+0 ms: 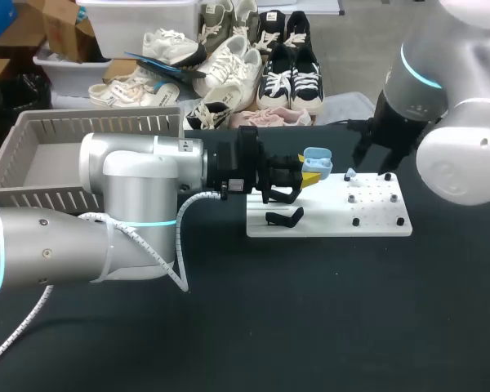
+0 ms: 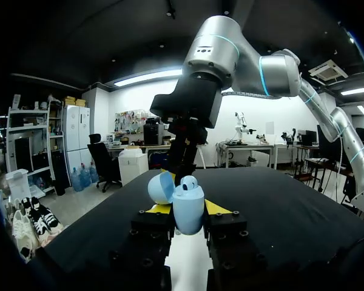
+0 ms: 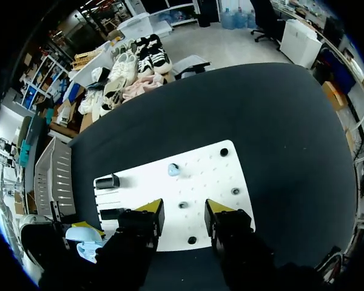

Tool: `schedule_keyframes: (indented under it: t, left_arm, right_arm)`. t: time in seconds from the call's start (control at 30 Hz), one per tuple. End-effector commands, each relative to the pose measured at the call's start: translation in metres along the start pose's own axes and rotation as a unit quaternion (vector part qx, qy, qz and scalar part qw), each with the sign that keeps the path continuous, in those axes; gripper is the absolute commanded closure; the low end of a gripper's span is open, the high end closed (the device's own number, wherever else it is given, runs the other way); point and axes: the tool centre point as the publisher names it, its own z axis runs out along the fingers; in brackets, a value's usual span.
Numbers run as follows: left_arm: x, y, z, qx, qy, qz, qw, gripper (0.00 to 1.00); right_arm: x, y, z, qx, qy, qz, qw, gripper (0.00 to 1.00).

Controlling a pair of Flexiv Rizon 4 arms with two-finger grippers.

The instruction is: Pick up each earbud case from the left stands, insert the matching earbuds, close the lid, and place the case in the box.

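Presenting the open case for earbud loading.

Clamps the light-blue earbud case (image 1: pixel 316 159) (image 2: pixel 187 209) from both sides in the left tool (image 1: pixel 307 173) (image 2: pixel 188 211), lid hinged open, above the stand end of the white board (image 1: pixel 380 230) (image 3: pixel 203 173), likely to expose the wells. Poises the right tool (image 1: pixel 374 167) (image 3: pixel 184 210), fingers apart and empty, over the board near the loose earbud (image 1: pixel 350 174) (image 3: pixel 173 170), apparently next for pickup. Leaves the black stands (image 1: pixel 284 218) (image 3: pixel 107 180) under the case and the pegs (image 1: pixel 355 221) (image 3: pixel 235 191) around the earbud as possible snags. Sets the grey basket (image 1: pixel 98 122) well apart on the surface (image 1: pixel 327 318), beyond the left arm.
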Motion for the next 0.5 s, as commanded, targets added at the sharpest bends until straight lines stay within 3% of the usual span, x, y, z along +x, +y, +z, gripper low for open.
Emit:
schedule_keyframes:
  t: [0.03,0.17,0.5]
  left_arm:
    - [0.0,-0.001,0.0,-0.002,-0.001,0.001,1.0,1.0]
    - [0.0,-0.001,0.0,-0.002,-0.001,0.001,1.0,1.0]
    - [0.0,-0.001,0.0,-0.002,-0.001,0.001,1.0,1.0]
  right_arm:
    - [-0.002,0.002,0.007,-0.002,0.0,-0.004,1.0,0.61]
    - [-0.003,0.006,0.013,-0.005,0.0,-0.009,1.0,0.53]
    - [-0.006,0.012,0.028,-0.018,0.015,0.007,1.0,0.52]
